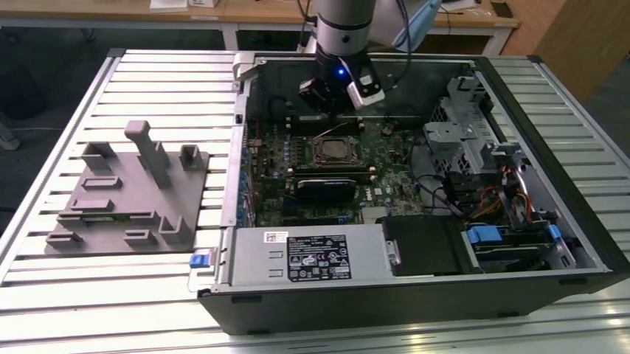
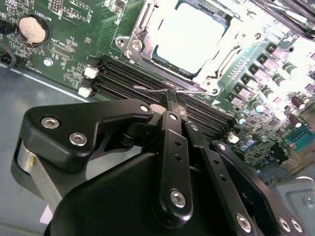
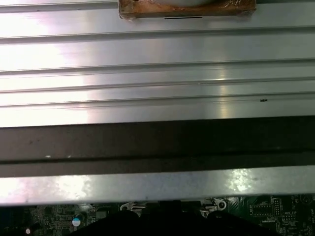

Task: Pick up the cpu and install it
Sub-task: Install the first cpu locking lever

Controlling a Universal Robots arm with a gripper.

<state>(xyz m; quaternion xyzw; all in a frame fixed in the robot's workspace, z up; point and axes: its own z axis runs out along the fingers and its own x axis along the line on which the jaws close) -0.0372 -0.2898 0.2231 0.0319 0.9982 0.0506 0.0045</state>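
1. One open computer case [image 1: 551, 110] lies on the slatted table [image 1: 147, 81].
2. One green motherboard [image 1: 389, 184] sits inside.
3. One cpu [image 2: 189, 37] sits in one socket [image 1: 335, 151].
4. One grey holder block [image 1: 128, 195].
5. One round coin battery [image 2: 33, 28].

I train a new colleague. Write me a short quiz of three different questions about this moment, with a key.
1. True or false: the cpu lies in the socket on the motherboard.
2. In the second wrist view, the gripper is nearest to: A) the coin battery, B) the memory slots, C) the grey holder.
3. Fill in: in the exterior view, the grey holder stands to the computer case's ____.

Key: 1 true; 2 B; 3 left.
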